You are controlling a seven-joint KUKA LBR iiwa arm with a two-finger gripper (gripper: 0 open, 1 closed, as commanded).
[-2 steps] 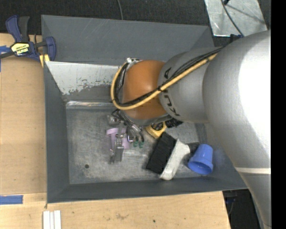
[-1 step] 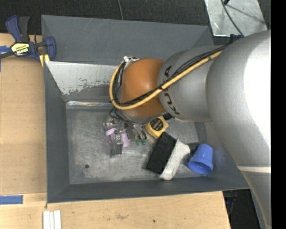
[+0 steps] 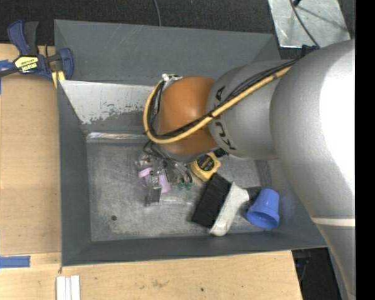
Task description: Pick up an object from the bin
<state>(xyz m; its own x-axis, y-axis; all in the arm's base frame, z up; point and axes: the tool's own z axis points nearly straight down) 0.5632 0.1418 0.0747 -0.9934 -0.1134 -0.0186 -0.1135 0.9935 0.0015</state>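
Gripper (image 3: 154, 189), grip cannot be told, over small purple piece (image 3: 164, 182), bin (image 3: 112, 230) centre: probably light, stiff; pinch sides.

Light fell from overhead and lay fairly even across the bin (image 3: 75, 186), though its far wall caught it as a pale, washed-out band. The silver arm (image 3: 312, 105) shone bright along its curve, and the orange cover (image 3: 181, 108) carried a soft sheen. Beneath them a dull shadow darkened the bin's floor, and the blue cup (image 3: 264, 208) threw a faint one.
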